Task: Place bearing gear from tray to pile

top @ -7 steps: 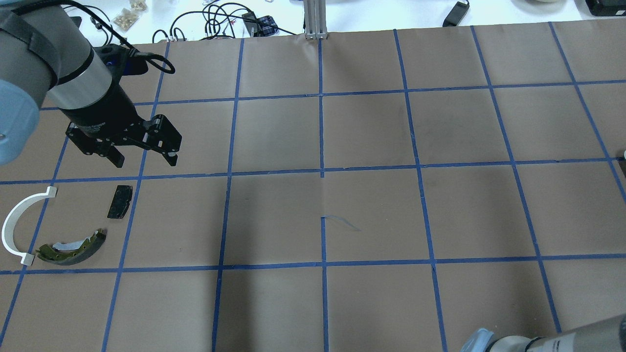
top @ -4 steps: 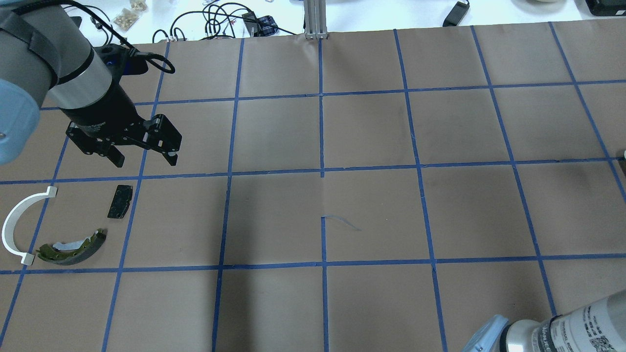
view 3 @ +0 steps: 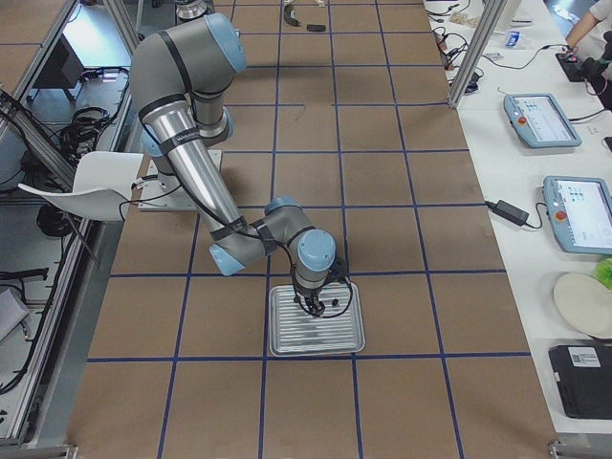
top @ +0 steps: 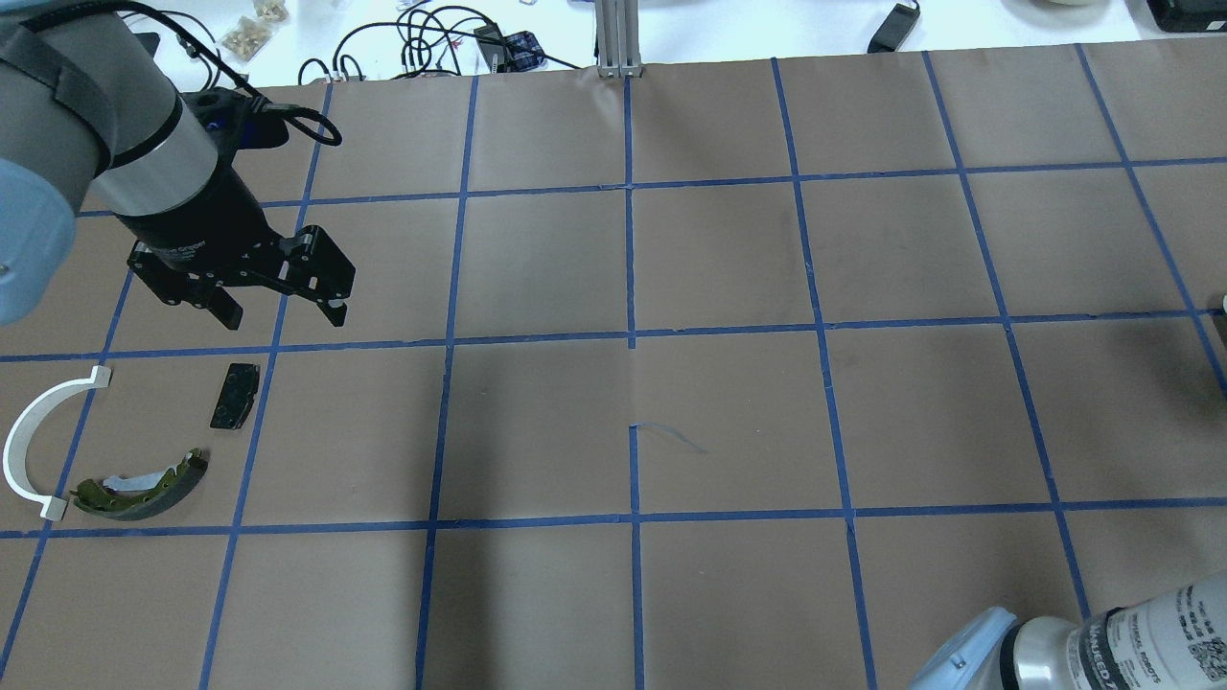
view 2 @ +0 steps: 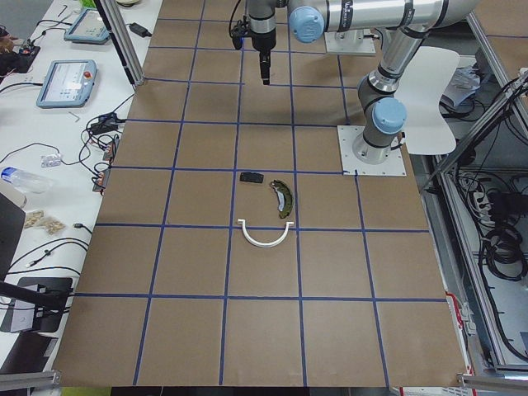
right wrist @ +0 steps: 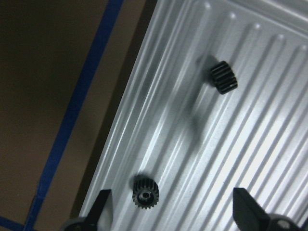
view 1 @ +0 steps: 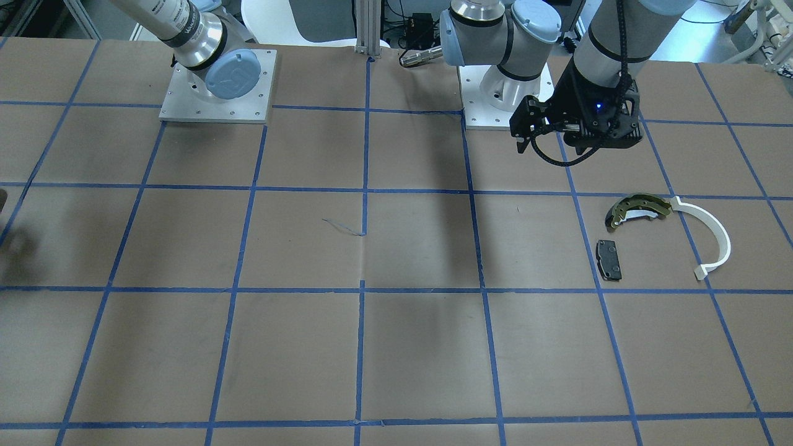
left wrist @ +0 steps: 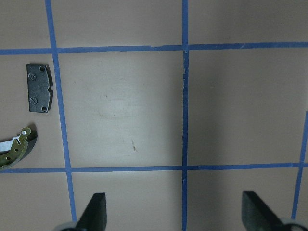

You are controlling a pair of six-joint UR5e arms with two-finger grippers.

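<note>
- Hovering over the ribbed metal tray [right wrist: 250, 144] at the right end of the tabletop [top: 729, 422], the right claw [right wrist: 173, 211] stands wide open and empty, both fingertips showing at the lower edge of its wrist view.
- The bearing gear [right wrist: 145, 197], small, black and toothed, lies flat in the tray close to the rim, bore upward. It is just beside one fingertip rather than centred in the gap. A second gear [right wrist: 224, 77] rests on its side further in, well apart.
- By its look the gear is hard, stiff and light, with nothing fragile about it. On the smooth ribs it could skid or roll if a finger nudges it off-centre.
- The surest hold appears to be across the toothed rim, fingers on opposite sides, once the claw is centred over the bore. The tray's nearby wall leaves that side's finger little room.
- At the far end, the left claw [top: 283, 314] hangs wide open and empty over bare table next to the pile: a black brake pad [top: 235, 395], an olive-gold brake shoe [top: 144, 489] and a white strip [top: 29, 441] just beside it.
</note>
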